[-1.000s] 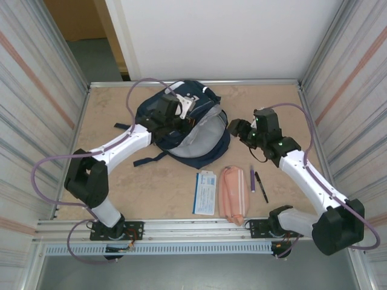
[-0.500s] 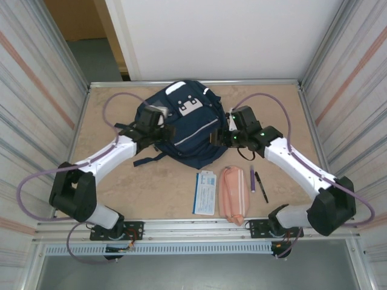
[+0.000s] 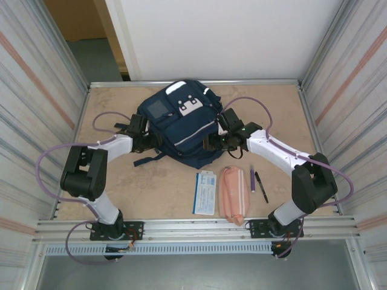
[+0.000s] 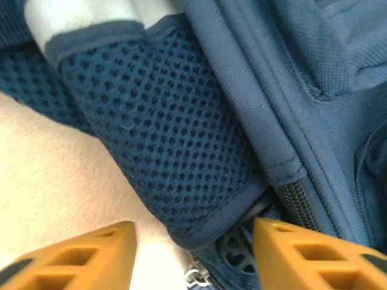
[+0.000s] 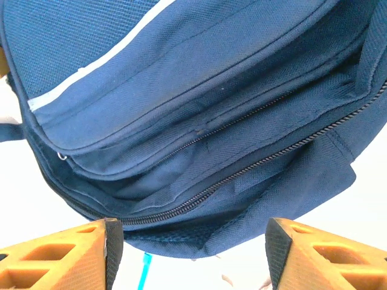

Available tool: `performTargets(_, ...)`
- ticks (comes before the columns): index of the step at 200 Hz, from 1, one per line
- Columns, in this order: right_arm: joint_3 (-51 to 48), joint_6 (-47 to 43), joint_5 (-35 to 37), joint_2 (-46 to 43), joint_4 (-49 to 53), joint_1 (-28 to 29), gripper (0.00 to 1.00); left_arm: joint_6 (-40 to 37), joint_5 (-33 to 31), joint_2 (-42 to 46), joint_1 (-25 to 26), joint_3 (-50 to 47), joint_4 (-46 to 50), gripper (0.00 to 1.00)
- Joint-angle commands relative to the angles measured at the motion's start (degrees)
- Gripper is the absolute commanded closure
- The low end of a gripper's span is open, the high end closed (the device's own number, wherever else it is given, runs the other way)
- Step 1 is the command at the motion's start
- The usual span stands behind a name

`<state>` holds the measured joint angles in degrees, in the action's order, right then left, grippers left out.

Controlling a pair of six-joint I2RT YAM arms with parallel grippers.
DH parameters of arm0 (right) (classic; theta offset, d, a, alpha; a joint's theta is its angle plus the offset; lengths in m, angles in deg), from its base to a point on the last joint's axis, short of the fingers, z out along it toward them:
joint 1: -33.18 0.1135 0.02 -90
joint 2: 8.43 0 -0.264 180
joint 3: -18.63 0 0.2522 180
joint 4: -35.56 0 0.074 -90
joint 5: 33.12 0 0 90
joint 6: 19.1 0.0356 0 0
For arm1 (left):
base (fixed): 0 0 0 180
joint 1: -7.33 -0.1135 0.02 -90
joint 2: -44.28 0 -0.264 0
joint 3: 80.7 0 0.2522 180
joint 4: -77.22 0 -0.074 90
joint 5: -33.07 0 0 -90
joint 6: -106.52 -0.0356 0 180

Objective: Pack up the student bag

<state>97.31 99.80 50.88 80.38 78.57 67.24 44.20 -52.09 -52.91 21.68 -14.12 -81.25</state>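
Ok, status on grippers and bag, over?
Left gripper open left of bag, right gripper open right of it. Bag flat, front up. Book, pouch, pens on table, unpacked.

- The student bag [image 3: 181,130] was navy, with white and grey patches and a thin pale stripe.
- Its mesh strap [image 4: 163,139] was navy, dotted with dark holes.
- My fingers [image 5: 60,257] were orange.
- The pouch [image 3: 232,193] was pink.

Table [image 3: 157,187] with student bag [image 3: 181,130], booklet [image 3: 205,193], pink pouch [image 3: 232,194], purple pen [image 3: 252,179], black pen [image 3: 260,186]
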Motion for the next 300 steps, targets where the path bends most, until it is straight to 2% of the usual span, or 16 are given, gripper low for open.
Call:
performTargets(1,-0.7,0.2,-0.3,0.4,-1.2,-0.1,0.36,0.8,3.4,-3.5,-1.2,2.5,-3.5,0.78)
performTargets(13,-1.3,-0.1,-0.6,1.6,-2.2,-0.1,0.36,1.1,3.2,-3.0,-1.2,2.1,-2.5,0.95)
performTargets(25,-0.9,-0.8,-3.7,4.0,-2.8,-0.4,0.40,1.8,2.3,-0.5,-1.3,-0.3,-3.0,1.00)
performTargets(42,1.2,-1.1,-8.0,8.8,-2.4,-0.8,0.45,2.1,0.3,4.5,-1.3,-3.8,-2.8,1.00)
performTargets(69,3.6,-1.7,-5.8,13.1,-4.7,-1.2,0.51,3.7,3.1,12.1,-1.1,-7.6,-0.9,1.00)
performTargets(98,6.5,-1.3,-6.0,17.1,-8.8,-3.6,0.49,7.8,5.0,19.0,0.9,-11.9,-0.1,1.00)
performTargets(137,12.1,-1.4,-9.6,24.4,-15.5,-6.6,0.48,13.4,3.7,24.5,7.7,-15.6,0.2,1.00)
performTargets(161,14.7,0.1,-11.1,26.2,-16.9,-7.8,0.48,17.2,3.5,27.7,7.9,-17.7,0.1,1.00)
performTargets(181,14.1,0.0,-10.2,23.8,-17.7,-8.1,0.46,19.4,2.6,29.7,7.9,-18.7,0.9,1.00)
performTargets(184,13.7,-0.1,-9.8,23.1,-17.7,-8.0,0.46,19.5,2.7,30.1,7.8,-18.7,1.1,0.97)
performTargets(193,12.1,-0.1,-8.5,20.7,-17.7,-8.0,0.46,19.6,2.8,31.0,7.2,-18.9,1.7,0.65)
performTargets(197,11.2,-0.2,-7.9,19.4,-17.7,-8.0,0.46,19.7,2.2,31.5,7.0,-19.0,2.0,0.56)
performTargets(216,4.6,0.3,-4.9,11.8,-18.5,-7.6,0.45,21.0,-0.8,34.0,6.0,-20.6,2.3,0.43)
performTargets(238,-2.3,0.7,-3.3,3.8,-18.9,-5.2,0.44,20.9,-0.9,33.9,3.8,-21.3,2.0,0.40)
performTargets(257,-5.4,0.6,-1.2,-0.6,-17.5,-0.9,0.44,21.3,0.8,31.2,2.2,-21.2,1.2,0.39)
performTargets(300,-7.4,2.2,0.5,-3.2,-18.3,8.8,0.43,23.2,-0.1,26.8,1.9,-21.1,-1.5,0.36)
